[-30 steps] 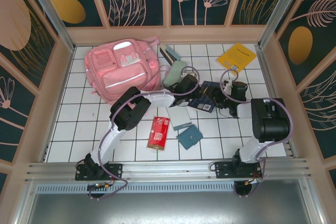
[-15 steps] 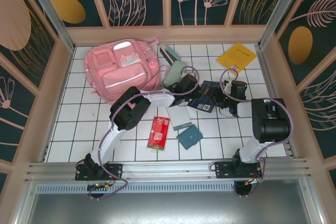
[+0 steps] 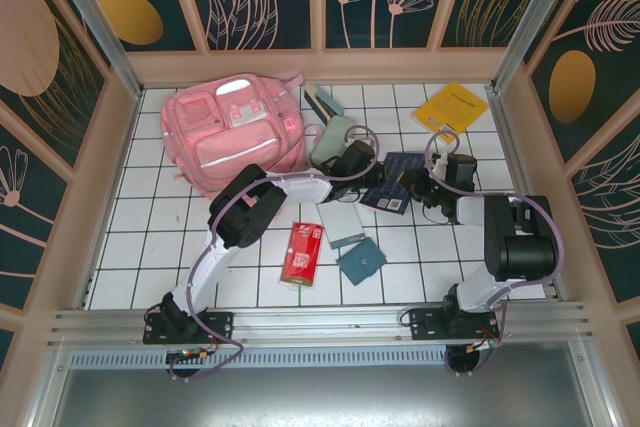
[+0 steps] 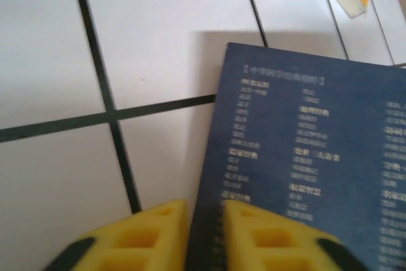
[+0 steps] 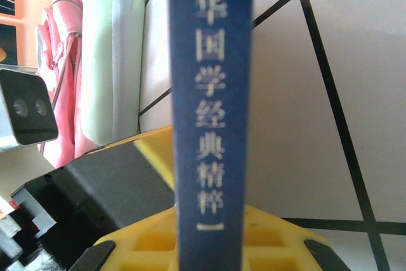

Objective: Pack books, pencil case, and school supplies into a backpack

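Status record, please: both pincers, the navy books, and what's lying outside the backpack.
left pincer: fingers astride a navy book at its edge, grip unclear
right pincer: shut on a navy book, spine toward its camera
same book: cannot tell
backpack: far left, front pockets up
outside it: pencil case, yellow book, stapler, red packet, pad, teal square

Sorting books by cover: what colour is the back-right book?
The back-right book is bright yellow; the top external view shows it best.
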